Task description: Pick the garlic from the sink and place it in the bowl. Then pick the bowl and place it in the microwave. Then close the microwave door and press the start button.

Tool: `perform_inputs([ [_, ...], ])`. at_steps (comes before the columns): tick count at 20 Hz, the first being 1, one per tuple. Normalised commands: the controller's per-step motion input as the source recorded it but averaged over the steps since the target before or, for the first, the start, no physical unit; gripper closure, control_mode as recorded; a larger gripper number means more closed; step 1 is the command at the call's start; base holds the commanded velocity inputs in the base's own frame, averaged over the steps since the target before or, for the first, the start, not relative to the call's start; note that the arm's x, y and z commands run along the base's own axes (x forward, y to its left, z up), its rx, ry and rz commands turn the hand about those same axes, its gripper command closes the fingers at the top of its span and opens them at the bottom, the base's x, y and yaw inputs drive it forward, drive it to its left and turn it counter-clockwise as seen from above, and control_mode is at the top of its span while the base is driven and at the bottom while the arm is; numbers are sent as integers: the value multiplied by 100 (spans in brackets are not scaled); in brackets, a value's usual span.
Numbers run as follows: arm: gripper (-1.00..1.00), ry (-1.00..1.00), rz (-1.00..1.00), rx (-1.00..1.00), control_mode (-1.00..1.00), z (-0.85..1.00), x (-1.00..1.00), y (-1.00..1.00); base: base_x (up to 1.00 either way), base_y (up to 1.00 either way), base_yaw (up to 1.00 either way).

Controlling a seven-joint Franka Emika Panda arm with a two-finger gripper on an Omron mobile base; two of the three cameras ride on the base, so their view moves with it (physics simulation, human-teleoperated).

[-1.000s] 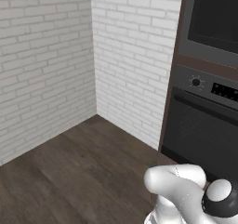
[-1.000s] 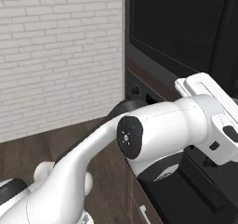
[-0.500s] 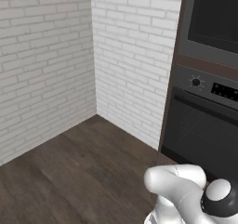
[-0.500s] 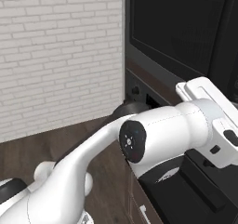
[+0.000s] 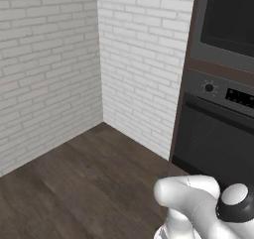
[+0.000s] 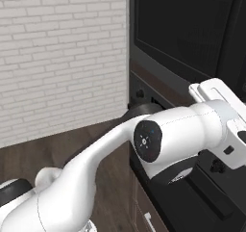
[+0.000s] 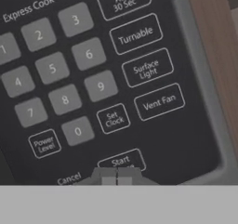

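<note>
Left: brick wall corner [image 5: 99, 59], oven [image 5: 213, 129] below microwave [image 5: 223, 20]. Arm has crept forward since half-second ago, so start press looks imminent or under way. Hand [image 7: 116, 175] closed, empty, tips at Start button [image 7: 122, 161]. Keypad tilted; rows run lower-left to upper-right. Garlic, bowl presumably inside.

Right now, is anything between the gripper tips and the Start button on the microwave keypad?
Nothing. In the hand view the shut gripper sits right at the lower edge of the Start button, covering its bottom, with bare black panel beside it and the Cancel button to one side.
</note>
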Motion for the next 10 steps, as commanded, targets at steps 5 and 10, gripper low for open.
perform_inputs([
  [5, 100, 0, 5, 6, -100, -12, 45, -43, 0, 0, 0],
  [10, 100, 0, 4, 3, -100, -8, 38, -12, 0, 0, 0],
])
